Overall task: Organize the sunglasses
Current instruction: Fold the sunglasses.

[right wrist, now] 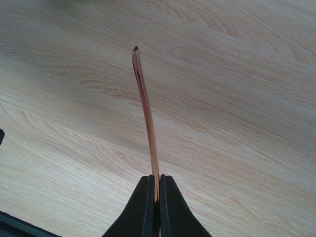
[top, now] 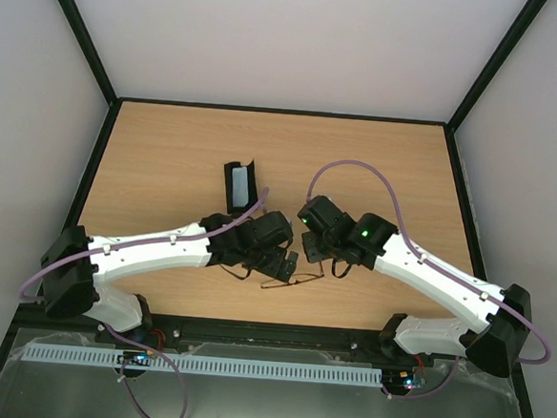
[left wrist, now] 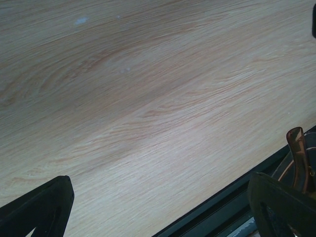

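The right hand (right wrist: 154, 180) clamps a temple of the thin dark-brown-framed sunglasses (right wrist: 146, 113), with the left hand (left wrist: 159, 183) spread apart just beside them.

We see bright, even light from overhead. Shadows on the table (top: 168, 153) are faint and soft, and the far walls wash out pale. In the left wrist view a dull sheen crosses the wood, and the dark jaws blur at the near corners. The sunglasses (right wrist: 145, 113) glow amber, sharply focused.
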{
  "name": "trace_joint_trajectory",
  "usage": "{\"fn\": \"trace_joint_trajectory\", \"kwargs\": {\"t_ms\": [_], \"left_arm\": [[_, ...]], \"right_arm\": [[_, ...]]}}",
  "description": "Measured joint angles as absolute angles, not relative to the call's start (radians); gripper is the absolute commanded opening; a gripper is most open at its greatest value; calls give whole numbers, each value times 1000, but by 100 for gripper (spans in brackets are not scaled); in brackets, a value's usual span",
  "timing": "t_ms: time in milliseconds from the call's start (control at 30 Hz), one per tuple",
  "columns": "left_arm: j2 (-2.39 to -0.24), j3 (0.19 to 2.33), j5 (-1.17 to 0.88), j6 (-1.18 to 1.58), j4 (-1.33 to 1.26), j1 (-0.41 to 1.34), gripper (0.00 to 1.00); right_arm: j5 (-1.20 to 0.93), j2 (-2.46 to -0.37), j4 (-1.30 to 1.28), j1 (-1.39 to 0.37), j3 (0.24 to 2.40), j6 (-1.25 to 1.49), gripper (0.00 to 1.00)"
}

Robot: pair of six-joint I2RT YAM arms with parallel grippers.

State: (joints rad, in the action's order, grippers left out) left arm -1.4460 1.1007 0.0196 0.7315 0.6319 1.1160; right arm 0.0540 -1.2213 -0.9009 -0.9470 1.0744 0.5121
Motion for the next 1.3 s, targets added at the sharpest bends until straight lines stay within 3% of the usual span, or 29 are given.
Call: {"fn": "trace_joint_trajectory", "kwargs": {"t_ms": [400,733,1067,1300], "left_arm": [[-1403,1100,34,758,628,1104,99],[-1094,1048,85,820,600,987,99],[-919,825,23,923,288,987,99],[-895,743,0,943,27,988,99]], "right_arm": [[73,-1183,-901,-947,1066,547,1],[128,-1106,-886,-947,989,659,1],[184,-925,-744,-851,927,926,1],[223,-715,-607,-812,759,1207,1]]}}
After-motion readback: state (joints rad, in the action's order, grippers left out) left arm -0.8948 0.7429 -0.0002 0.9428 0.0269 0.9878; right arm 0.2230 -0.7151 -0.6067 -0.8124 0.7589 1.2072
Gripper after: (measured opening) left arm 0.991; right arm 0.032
